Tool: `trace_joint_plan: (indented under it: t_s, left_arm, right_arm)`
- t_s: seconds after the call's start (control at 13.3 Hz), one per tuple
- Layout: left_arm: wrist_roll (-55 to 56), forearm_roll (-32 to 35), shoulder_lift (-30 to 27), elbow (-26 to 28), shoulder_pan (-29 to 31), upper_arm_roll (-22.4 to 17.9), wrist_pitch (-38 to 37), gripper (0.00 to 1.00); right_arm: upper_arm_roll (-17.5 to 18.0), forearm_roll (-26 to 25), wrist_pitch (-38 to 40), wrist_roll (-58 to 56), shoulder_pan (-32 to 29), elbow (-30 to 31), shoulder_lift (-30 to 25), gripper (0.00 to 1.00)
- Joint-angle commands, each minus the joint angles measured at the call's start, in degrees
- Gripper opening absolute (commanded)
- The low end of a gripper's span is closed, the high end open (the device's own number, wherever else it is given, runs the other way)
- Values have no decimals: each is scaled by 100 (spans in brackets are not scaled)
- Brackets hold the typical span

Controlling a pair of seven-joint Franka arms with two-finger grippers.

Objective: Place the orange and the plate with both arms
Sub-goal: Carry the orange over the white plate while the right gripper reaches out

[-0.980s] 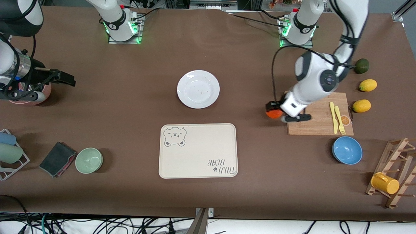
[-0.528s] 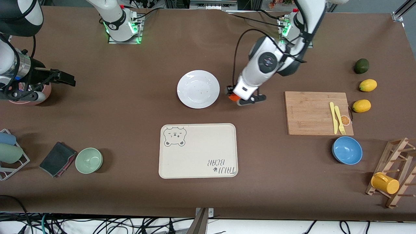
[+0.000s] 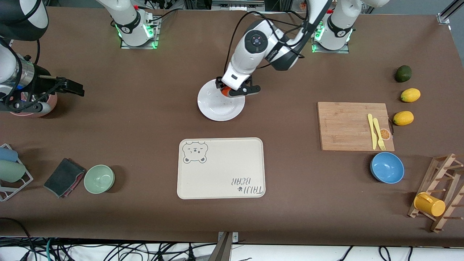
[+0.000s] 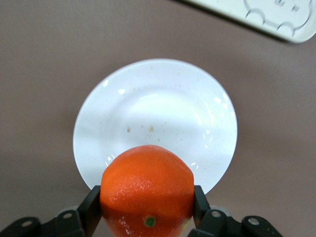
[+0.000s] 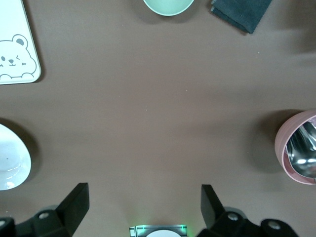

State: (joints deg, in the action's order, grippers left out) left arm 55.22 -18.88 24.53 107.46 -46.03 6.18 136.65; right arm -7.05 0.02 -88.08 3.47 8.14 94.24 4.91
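My left gripper [image 3: 232,90] is shut on the red-orange orange [image 3: 226,92] and holds it over the edge of the white plate [image 3: 217,107] that lies toward the robots' bases. In the left wrist view the orange [image 4: 147,187] sits between the black fingers [image 4: 90,210] with the plate [image 4: 163,108] below it. The plate stands in the middle of the table, farther from the front camera than the bear tray. My right gripper [image 3: 70,87] is open and empty, waiting in the air at the right arm's end of the table; its fingers [image 5: 76,200] stand wide apart.
A beige bear-printed tray [image 3: 221,168] lies nearer the camera than the plate. A cutting board [image 3: 349,125] with yellow cutlery, two lemons [image 3: 410,95], a blue bowl [image 3: 387,167] and a mug rack are at the left arm's end. A green bowl [image 3: 99,178], dark cloth [image 3: 64,177] and pink cup [image 5: 298,148] are at the right arm's end.
My left gripper has carried the orange from beside the cutting board across the table to over the plate's edge. The right arm has not moved.
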Motion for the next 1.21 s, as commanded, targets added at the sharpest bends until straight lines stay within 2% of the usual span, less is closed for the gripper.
trace_joint_plan:
  t_s: [0.0,0.23,0.45,0.53,0.6,0.68,0.75,0.83,0.98,1.06,1.13]
  left_arm:
    - [339,59,675,-629,-240,-90,-51,3]
    - [420,253,930,-762,-284,-125,-7,4]
    - [499,253,1255,-1138,-310,-160,142,14]
    - [499,253,1352,-1270,-311,-187,142,18]
    - [499,253,1396,-1306,-319,-213,142,28]
    - [499,262,1397,-1307,-319,-231,142,48]
    - [499,305,1397,-1298,-328,-231,142,64]
    - [499,358,1388,-1281,-328,-231,142,74]
    - [499,428,1405,-1254,-328,-240,142,82]
    - [499,437,1397,-1237,-319,-274,142,88]
    - [499,464,1397,-1237,-328,-292,142,88]
  right_arm:
    - [28,86,62,58,-32,-28,-26,100]
    - [37,86,62,-38,-32,-37,-8,100]
    - [54,182,54,-48,81,-37,211,100]
    - [54,435,45,-48,178,-28,334,100]
    - [54,724,54,-48,231,-11,500,100]
    - [54,919,54,-48,310,33,650,100]
    - [63,1156,10,-48,337,85,729,100]
    - [63,1480,-51,-65,337,173,852,100]
    - [115,2035,-462,-222,346,610,941,100]
    - [264,2185,-761,-311,337,979,872,100]
    - [309,2334,-1016,-355,346,1391,740,100]
